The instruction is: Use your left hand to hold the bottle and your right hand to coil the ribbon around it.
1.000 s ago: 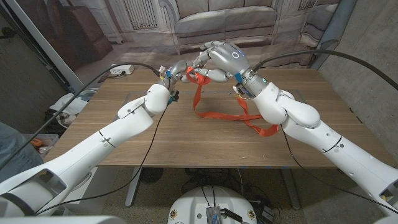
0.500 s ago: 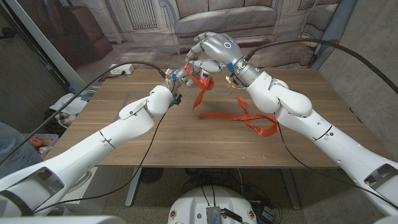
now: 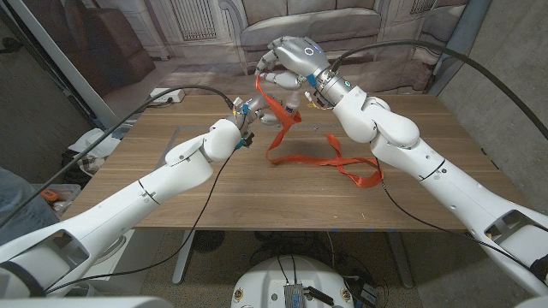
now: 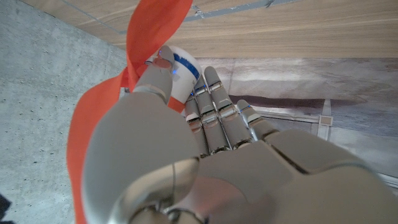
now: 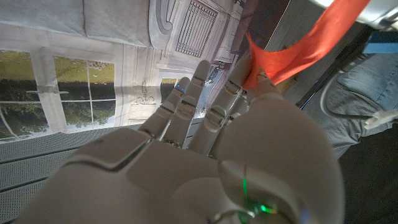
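A: Table (image 3: pixel 214 201) of pale wood, head view. Where's the bottle?
B: At twelve o'clock, held above the table. The left hand (image 3: pixel 247 111) grips a small white bottle with a blue band (image 3: pixel 253 106). The right hand (image 3: pixel 287 60) is raised at one o'clock of it, pinching a long orange fabric ribbon (image 3: pixel 330 161) whose tail trails across the table toward three o'clock.
A: Left wrist view?
B: Fingers (image 4: pixel 214 112) wrapped on the bottle (image 4: pixel 180 71), ribbon (image 4: pixel 93 118) draped against it.
A: Right wrist view?
B: The right hand (image 5: pixel 205 155) pinches the ribbon (image 5: pixel 298 46).
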